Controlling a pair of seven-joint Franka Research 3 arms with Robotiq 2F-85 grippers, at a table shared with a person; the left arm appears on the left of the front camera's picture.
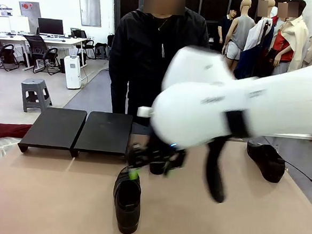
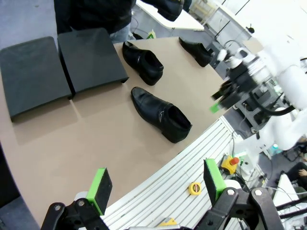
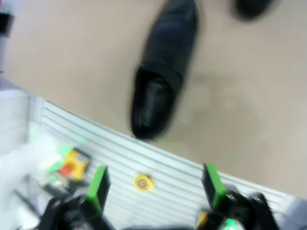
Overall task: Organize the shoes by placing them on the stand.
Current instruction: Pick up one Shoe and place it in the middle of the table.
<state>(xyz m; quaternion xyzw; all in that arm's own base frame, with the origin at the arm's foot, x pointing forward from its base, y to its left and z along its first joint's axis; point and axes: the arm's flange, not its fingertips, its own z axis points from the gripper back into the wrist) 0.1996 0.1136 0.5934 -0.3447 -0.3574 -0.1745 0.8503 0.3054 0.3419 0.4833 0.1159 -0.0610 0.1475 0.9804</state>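
Front view has the right gripper [image 1: 150, 162] hovering, blurred, just over the far end of the nearest shoe [image 1: 126, 200], which lies on the table [image 1: 43, 195] close to the middle of its near edge, pointing away from it. Right wrist view shows its green pads [image 3: 98, 184] spread wide with nothing between them and that shoe ahead. The left gripper [image 2: 157, 184] hangs high off the near edge, jaws equally wide and empty. A second shoe [image 2: 142, 62] sits near the far edge just beside the stand [image 2: 62, 67], and a third shoe [image 2: 196, 50] lies toward the far right corner. The stand occupies the far left corner and carries no shoe yet. By the look of it, the step in hand is the reach for the first shoe. Next it would need the jaws lowered astride the shoe's width, closed firmly on the glossy leather, then a lift and a carry to the stand
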